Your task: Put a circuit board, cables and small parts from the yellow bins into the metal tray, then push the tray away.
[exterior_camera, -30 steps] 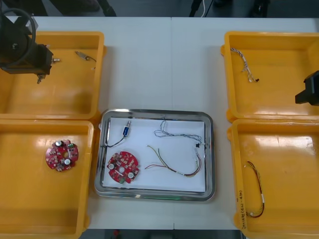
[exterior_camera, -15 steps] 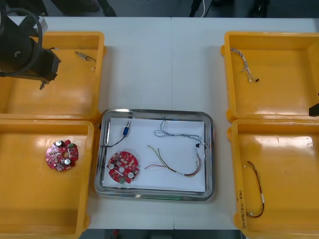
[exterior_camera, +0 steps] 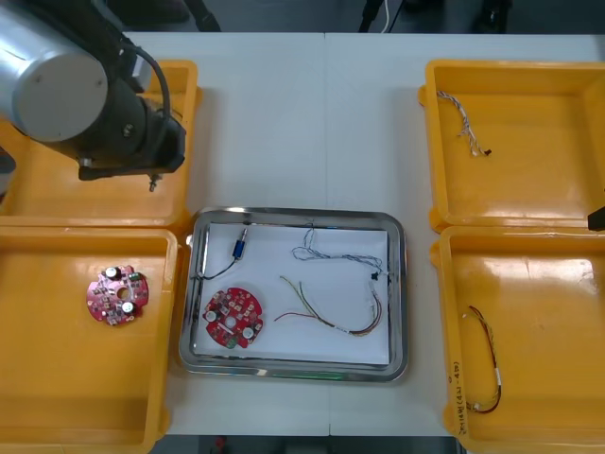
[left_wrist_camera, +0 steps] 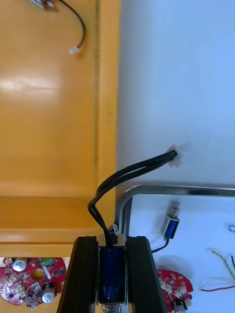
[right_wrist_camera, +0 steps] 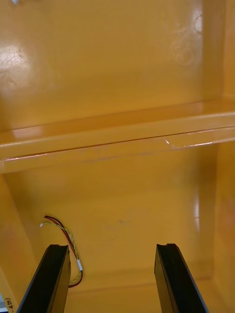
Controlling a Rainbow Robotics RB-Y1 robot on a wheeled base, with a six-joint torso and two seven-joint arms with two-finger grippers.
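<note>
In the left wrist view my left gripper (left_wrist_camera: 111, 244) is shut on a small blue metal part (left_wrist_camera: 111, 274) whose black cable (left_wrist_camera: 132, 173) loops up ahead of the fingers. It hangs over the rim between the left bins, just short of the metal tray (left_wrist_camera: 181, 190). The tray (exterior_camera: 293, 214) holds a red circuit board (exterior_camera: 233, 319), another small blue part (exterior_camera: 241, 248), a blue and white cable (exterior_camera: 331, 253) and a red and yellow cable (exterior_camera: 331, 317). My right gripper (right_wrist_camera: 112, 249) stands open above the near right bin (right_wrist_camera: 127, 195), close to a red and yellow cable (right_wrist_camera: 63, 239).
The left arm (exterior_camera: 95, 104) covers much of the far left bin (exterior_camera: 95, 203). A second circuit board (exterior_camera: 118, 295) lies in the near left bin (exterior_camera: 57, 378). A twisted cable (exterior_camera: 465, 123) lies in the far right bin (exterior_camera: 529, 170), a red and yellow one (exterior_camera: 487, 364) in the near right bin.
My left arm has swung right and toward the tray's far-left corner, carrying the blue part. The right arm has drawn back to the right edge.
</note>
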